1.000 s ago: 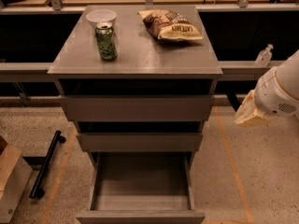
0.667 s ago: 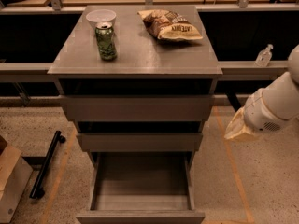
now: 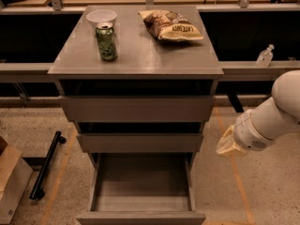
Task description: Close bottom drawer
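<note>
Inventory: three drawers in one cabinet [image 3: 197, 62]; on its top, one green can [image 3: 106, 42], one white bowl [image 3: 101, 17] just behind the can, and one chip bag [image 3: 171, 26]. One clear bottle [image 3: 265, 56] stands on the ledge at the right.

The bottom drawer [image 3: 140, 216] sits lowest in the stack, pulled well out toward the camera, open side up. Its box runs front to back; its front panel lies left to right.

My gripper [image 3: 228, 146] hangs right of the cabinet, beside the middle drawer [image 3: 139, 143], touching nothing. I cannot tell its grip state.
</note>
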`<action>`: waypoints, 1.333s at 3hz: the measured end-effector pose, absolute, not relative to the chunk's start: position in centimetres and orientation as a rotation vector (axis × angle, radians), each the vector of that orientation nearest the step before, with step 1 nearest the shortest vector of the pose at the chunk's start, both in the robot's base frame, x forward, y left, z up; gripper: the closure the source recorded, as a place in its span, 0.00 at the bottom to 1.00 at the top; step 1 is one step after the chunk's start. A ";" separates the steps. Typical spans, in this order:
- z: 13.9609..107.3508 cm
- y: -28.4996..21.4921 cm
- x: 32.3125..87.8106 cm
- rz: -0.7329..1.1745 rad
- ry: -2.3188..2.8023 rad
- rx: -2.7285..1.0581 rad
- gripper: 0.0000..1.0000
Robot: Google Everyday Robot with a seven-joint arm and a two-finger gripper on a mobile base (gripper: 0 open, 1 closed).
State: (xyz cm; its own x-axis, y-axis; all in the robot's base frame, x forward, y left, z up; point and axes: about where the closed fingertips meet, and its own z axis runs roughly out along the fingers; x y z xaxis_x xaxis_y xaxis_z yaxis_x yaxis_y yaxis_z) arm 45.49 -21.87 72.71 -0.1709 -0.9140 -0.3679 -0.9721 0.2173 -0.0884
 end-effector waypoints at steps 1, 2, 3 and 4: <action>71.2 -21.2 45.6 0.240 2.114 -1.777 1.00; 66.8 -19.9 46.0 0.258 2.084 -1.794 1.00; 59.9 -19.0 47.1 0.311 2.054 -1.826 1.00; 59.9 -19.0 47.1 0.311 2.054 -1.826 1.00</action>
State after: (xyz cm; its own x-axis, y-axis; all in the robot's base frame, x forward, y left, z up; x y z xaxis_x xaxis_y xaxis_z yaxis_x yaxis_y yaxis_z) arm 47.09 -18.97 59.91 -0.0888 -0.9052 -0.4157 -0.9876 0.1341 -0.0810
